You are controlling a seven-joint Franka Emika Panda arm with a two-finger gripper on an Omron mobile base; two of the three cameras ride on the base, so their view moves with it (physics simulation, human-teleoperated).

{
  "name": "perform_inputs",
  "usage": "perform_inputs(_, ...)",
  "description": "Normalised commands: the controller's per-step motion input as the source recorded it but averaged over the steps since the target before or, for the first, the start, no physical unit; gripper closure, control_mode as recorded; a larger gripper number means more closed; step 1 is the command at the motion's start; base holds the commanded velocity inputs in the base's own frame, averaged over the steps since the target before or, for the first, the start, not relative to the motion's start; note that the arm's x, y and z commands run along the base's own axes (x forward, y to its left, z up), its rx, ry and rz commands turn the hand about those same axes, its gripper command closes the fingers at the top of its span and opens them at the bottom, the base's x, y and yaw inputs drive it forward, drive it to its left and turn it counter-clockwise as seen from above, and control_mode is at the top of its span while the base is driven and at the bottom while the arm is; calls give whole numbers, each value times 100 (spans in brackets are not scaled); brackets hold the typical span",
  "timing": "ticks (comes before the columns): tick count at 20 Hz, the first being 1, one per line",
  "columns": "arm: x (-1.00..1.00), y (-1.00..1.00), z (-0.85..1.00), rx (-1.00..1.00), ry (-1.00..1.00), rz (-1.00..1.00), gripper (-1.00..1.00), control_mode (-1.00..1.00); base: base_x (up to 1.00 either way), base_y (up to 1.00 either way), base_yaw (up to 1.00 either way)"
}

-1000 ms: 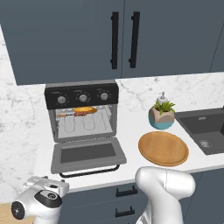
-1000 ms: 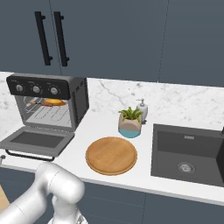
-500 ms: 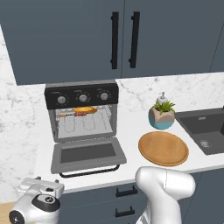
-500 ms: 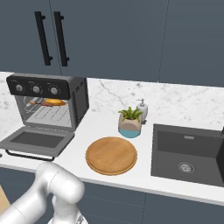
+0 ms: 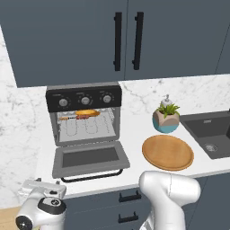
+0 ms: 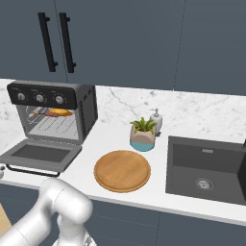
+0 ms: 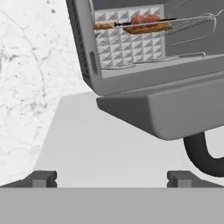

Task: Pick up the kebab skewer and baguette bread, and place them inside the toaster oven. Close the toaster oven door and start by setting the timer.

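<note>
The toaster oven stands on the counter with its door dropped flat open. On its upper rack the golden baguette bread lies beside the kebab skewer. My gripper is open and holds nothing. It sits low at the counter's front left, below and left of the door's black bar handle, and looks across at the door's left side.
A round wooden plate lies right of the oven. Behind it stand a potted plant and a soap dispenser. A dark sink is at far right. Dark cabinets hang overhead.
My hand has risen slightly at the counter's front left. The oven, the door and the food have not moved.
</note>
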Motion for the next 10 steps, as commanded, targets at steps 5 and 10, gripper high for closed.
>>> perform_inputs(5,24,0,0,6,-4,0,-100,-100,0,0,0)
perform_inputs(10,19,0,0,7,-2,0,-100,-100,0,0,0)
